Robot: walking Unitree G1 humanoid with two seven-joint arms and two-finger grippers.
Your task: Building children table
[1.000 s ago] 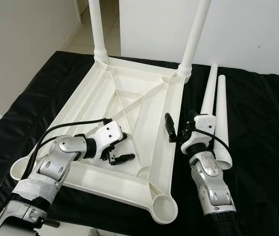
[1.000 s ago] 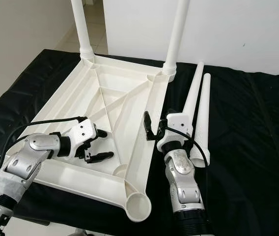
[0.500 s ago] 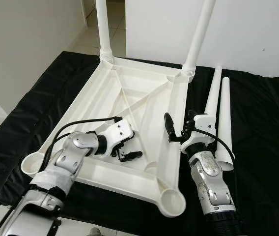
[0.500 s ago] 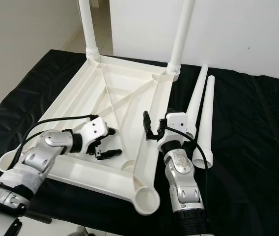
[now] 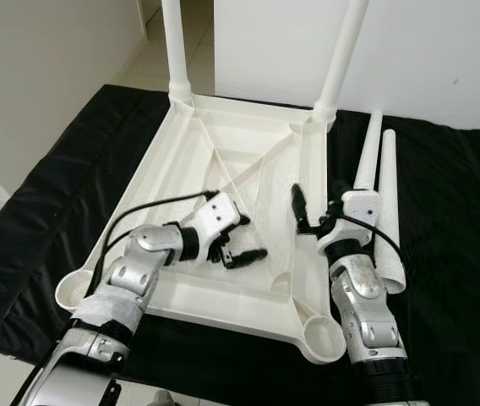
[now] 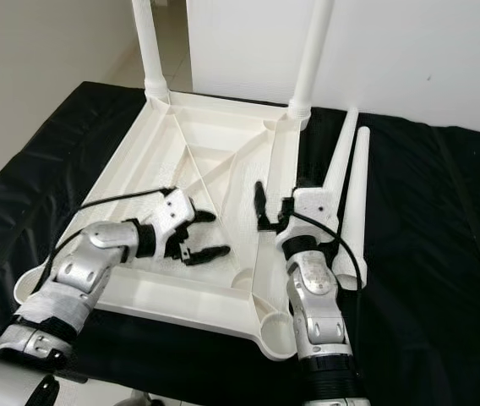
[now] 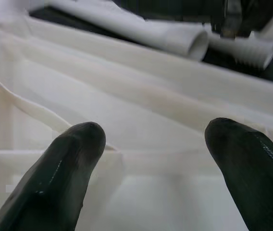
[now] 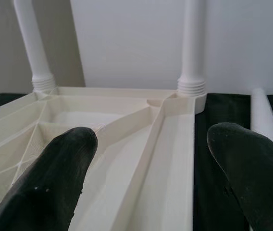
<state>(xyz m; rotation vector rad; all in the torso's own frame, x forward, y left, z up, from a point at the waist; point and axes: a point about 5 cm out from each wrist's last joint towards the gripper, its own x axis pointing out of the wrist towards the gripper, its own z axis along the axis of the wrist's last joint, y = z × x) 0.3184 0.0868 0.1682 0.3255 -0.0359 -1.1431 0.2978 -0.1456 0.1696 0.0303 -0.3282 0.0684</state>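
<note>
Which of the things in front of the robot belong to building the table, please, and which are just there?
For the job: upturned white tabletop; two legs already standing in its far corners; two loose legs beside it; left gripper and right gripper, both open.

Just there: black cover; tiled floor; white wall.

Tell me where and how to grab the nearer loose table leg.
Grip the loose leg around its mid-shaft, coming from above with the right gripper. It lies flat on the black cloth beside the second leg; the round taper suits fingers straddling it crosswise.
</note>
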